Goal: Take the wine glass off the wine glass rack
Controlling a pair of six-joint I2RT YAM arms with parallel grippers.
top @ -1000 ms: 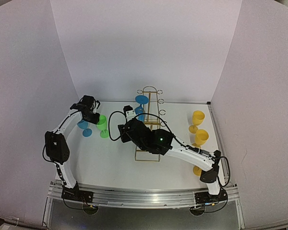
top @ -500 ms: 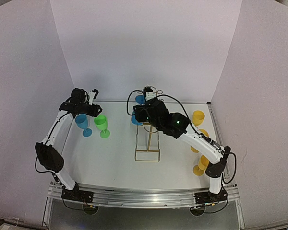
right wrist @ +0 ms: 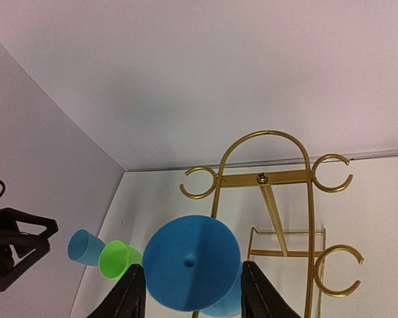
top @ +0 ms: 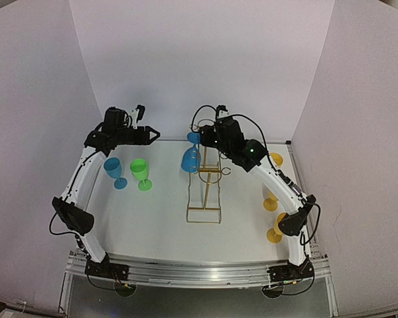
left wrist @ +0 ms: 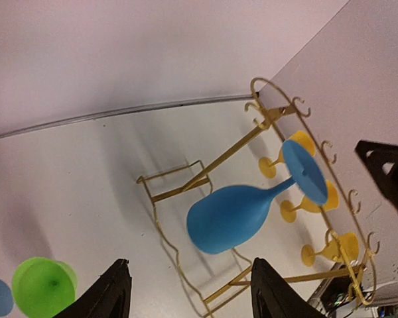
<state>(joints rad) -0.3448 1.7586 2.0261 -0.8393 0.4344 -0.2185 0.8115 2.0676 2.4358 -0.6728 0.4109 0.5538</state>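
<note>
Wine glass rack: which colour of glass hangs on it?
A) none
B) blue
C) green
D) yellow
B: the blue wine glass hangs bowl down, with its foot up at the hooks of the wine glass rack.

White arm links (top: 83, 173), black joints (top: 69, 213), black gripper fingers (left wrist: 106, 295), looping black cables (top: 192, 118)

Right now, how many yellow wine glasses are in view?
3, along the table's right edge: far yellow glass, middle yellow glass, near yellow glass; the right arm partly hides some.
</note>
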